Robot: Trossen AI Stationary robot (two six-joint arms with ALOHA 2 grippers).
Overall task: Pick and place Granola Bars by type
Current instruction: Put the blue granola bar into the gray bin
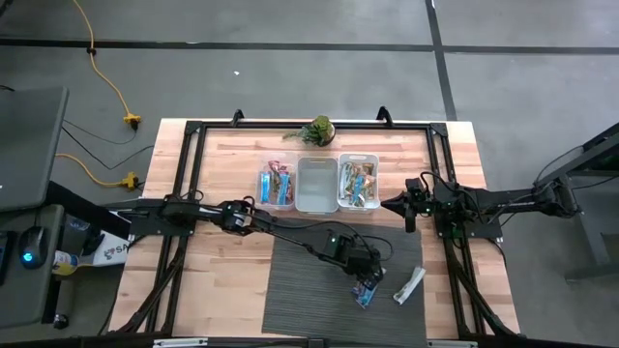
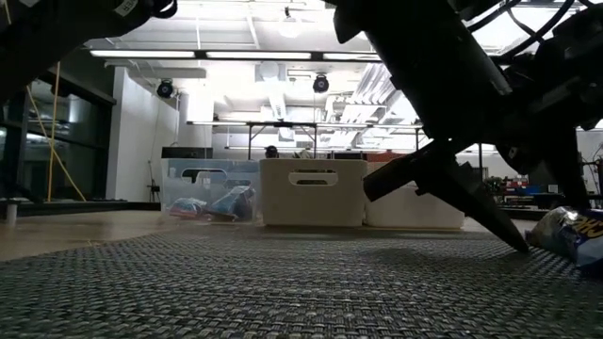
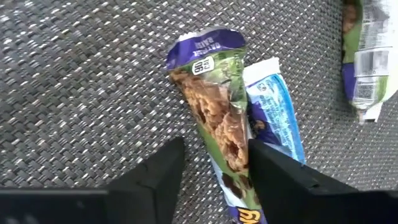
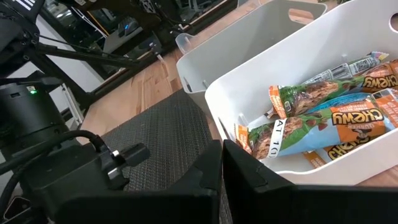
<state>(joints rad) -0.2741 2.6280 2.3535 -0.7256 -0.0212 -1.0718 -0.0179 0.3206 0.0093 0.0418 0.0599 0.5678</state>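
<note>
On the woven grey mat [image 1: 319, 280], I have my left gripper [image 3: 214, 171] down with its fingers parted on either side of a purple-topped bar [image 3: 214, 106], not yet pinching it.

Just beside that bar lies a blue bar [image 3: 277, 112], touching it; a third bar [image 3: 367, 56] sits apart. My right gripper [image 4: 221, 165] waits pressed together by the right bin [image 4: 249, 81], where orange wrappers [image 4: 348, 121] read "CHEWY". Mat lies on a pale wooden table [image 1: 222, 164]; beyond it, a bright workshop under strip lights.

Bright glare is cast by ceiling strip lights [image 2: 283, 54] in the low view; the near mat [image 2: 236, 282] is sharp.
</note>
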